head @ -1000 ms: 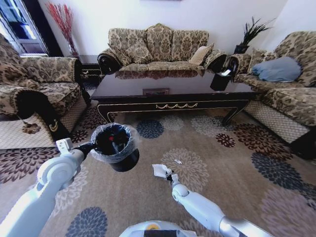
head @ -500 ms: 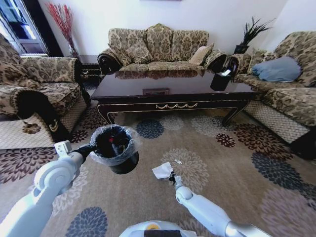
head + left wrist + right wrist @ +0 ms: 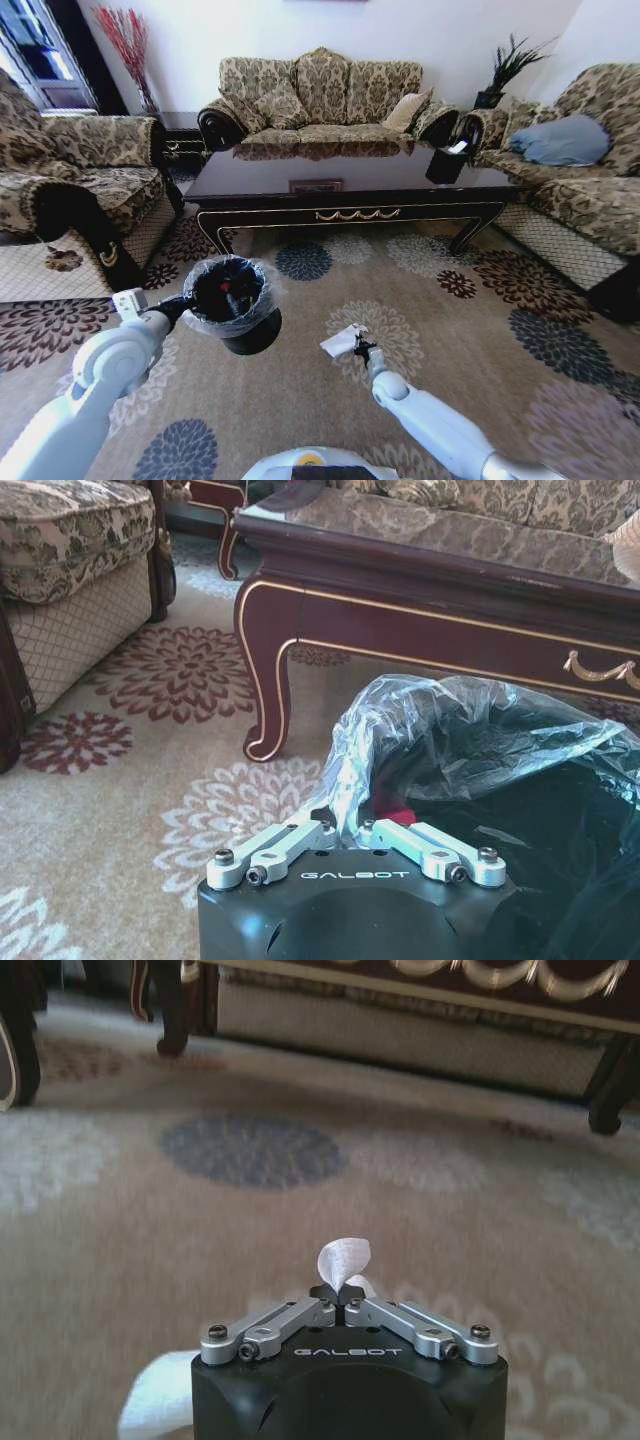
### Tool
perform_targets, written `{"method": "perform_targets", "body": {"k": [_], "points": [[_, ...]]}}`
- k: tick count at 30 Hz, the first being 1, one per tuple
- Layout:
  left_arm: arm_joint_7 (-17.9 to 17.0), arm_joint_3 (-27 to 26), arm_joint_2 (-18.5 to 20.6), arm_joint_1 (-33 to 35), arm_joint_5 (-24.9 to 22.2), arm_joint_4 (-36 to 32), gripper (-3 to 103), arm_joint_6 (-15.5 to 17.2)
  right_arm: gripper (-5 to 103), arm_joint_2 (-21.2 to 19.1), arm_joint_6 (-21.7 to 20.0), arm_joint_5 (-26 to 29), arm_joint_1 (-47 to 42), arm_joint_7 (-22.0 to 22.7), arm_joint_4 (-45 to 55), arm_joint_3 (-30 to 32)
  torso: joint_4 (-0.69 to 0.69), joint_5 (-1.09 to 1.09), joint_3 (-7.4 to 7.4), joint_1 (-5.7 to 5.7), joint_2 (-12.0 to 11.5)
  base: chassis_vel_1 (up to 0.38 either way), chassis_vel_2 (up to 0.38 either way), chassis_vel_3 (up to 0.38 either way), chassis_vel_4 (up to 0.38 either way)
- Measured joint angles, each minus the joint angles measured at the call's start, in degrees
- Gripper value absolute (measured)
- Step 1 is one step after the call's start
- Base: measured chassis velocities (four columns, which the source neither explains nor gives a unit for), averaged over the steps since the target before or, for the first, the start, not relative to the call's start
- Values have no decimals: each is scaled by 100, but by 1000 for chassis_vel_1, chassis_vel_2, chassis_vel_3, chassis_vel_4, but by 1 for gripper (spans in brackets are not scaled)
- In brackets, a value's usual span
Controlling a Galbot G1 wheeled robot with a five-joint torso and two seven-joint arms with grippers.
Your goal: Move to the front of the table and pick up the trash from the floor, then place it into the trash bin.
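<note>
Right gripper point(image 3: 358, 346) pinches crumpled white paper point(image 3: 340, 342) above the floor point(image 3: 470, 360). Left gripper point(image 3: 342, 832), pressed together on the liner, holds the trash bin point(image 3: 232, 298) up beside it. Step: transfer. Next needs carrying paper leftward over the bin's mouth.

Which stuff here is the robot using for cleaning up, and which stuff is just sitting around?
For the job:
- white paper, pinched in the right gripper
- trash bin, held by the left gripper
- tiny white scrap on the carpet

Just sitting around:
- coffee table
- sofas
- blue cushion
- potted plant
</note>
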Motion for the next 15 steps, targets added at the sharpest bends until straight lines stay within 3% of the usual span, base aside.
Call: {"method": "perform_targets", "body": {"k": [6, 15], "points": [[9, 107, -55, -12, 36, 45, 4, 0, 0, -160, 26, 131, 158, -24, 515, 212, 0, 0, 0, 0, 0, 0, 0, 0, 0], [92, 377, -216, 89, 276, 164, 4, -1, 0, -368, 399, 201, 543, -372, 1020, 546, 0, 0, 0, 0, 0, 0, 0, 0, 0]]}}
